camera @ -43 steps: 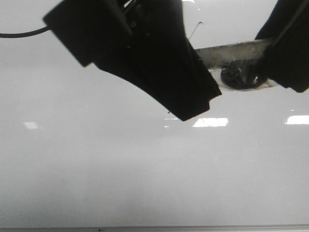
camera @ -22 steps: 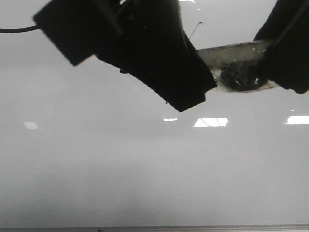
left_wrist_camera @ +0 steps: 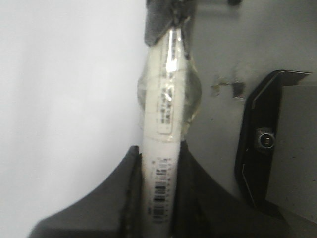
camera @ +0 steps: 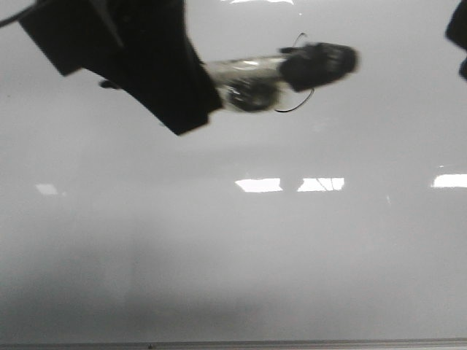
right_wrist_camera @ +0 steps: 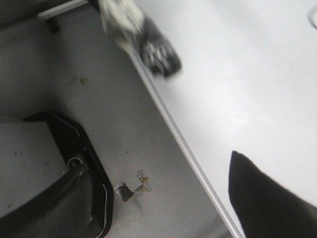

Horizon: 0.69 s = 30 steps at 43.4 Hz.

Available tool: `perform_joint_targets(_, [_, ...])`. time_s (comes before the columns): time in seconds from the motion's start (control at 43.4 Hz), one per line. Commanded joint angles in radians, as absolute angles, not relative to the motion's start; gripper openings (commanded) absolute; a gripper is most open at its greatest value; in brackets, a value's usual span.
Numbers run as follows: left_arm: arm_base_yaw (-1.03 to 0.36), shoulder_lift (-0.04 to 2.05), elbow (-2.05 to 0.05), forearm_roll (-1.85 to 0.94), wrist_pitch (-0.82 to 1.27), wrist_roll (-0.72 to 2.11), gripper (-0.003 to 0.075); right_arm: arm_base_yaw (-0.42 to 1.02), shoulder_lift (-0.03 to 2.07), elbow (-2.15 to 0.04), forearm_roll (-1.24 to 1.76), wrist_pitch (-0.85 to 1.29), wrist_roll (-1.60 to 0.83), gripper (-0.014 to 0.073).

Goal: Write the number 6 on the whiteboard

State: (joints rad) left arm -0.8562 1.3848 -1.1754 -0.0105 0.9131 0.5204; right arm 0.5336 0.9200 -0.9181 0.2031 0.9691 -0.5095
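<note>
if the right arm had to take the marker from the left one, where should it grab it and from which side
Probably the bare white barrel of the marker, between the left gripper and the black cap end. It juts out to the robot's right above the whiteboard, so coming in from that free side, jaws across the barrel, looks clearest.

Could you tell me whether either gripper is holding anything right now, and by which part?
The left gripper holds a white marker by the rear of its barrel, its dark tip end free. The right gripper's grip is out of view.
</note>
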Motion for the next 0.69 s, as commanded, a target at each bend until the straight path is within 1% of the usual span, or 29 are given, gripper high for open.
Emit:
perform_joint_targets(0.0, [-0.783,1.305,-1.209,0.162,0.923,0.265,-0.002,0.47,0.871,-0.951,0.184,0.936,-0.45,0.0592])
perform_joint_targets(0.092, [-0.673,1.252,-1.2,0.256,0.976,0.093,-0.002,0.424,0.854,-0.951,0.184,0.936,-0.45,0.0592])
perform_joint_targets(0.184, [-0.542,1.183,-1.149,0.277,0.952,0.06,-0.002,0.407,0.853,-0.951,0.184,0.935,-0.45,0.0592])
perform_joint_targets(0.253, [-0.436,1.125,-1.091,0.277,0.895,0.039,-0.002,0.407,0.853,-0.951,0.184,0.935,-0.45,0.0592])
perform_joint_targets(0.322, [-0.328,1.071,-1.024,0.274,0.812,0.011,-0.002,0.407,0.853,-0.949,0.184,0.932,-0.45,0.0592])
perform_joint_targets(0.438, [-0.165,1.008,-0.906,0.235,0.616,-0.089,-0.002,0.407,0.853,-0.949,0.185,0.93,-0.45,0.0592])
perform_joint_targets(0.576, [-0.044,1.006,-0.794,0.092,0.402,-0.094,-0.002,0.407,0.853,-0.949,0.185,0.927,-0.45,0.0592])
perform_joint_targets(0.668, [0.0,1.024,-0.728,0.027,0.265,-0.096,-0.002,0.407,0.853,-0.949,0.185,0.927,-0.45,0.0592])
